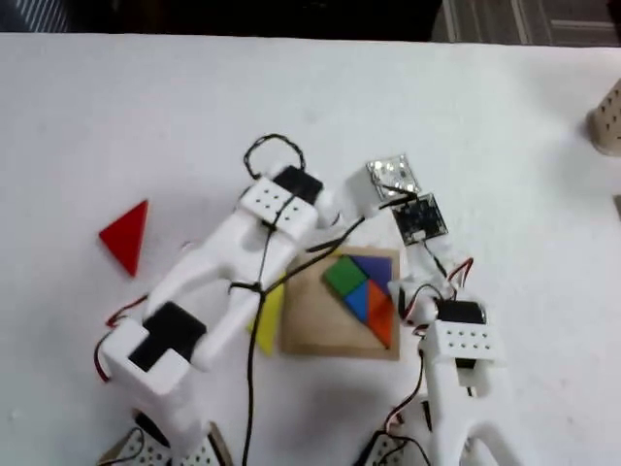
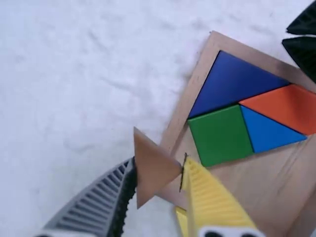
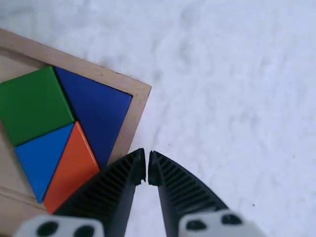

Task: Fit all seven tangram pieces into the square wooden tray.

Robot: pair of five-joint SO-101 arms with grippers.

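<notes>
Tray (image 2: pixel 191 94) with four pieces (image 2: pixel 220 134) — left gripper (image 2: pixel 158 170) tight on tan triangle (image 2: pixel 152 167), right gripper (image 3: pixel 147 165) closed, empty.

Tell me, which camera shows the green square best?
The left wrist view: the green square sits whole and close up in the tray, with all four edges clear. The right wrist view clips the square at the picture's edge. The high view shows the square whole but small.

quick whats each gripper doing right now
Left gripper: jaws closed on a tan triangle.
Right gripper: jaws closed, holding nothing.
</notes>
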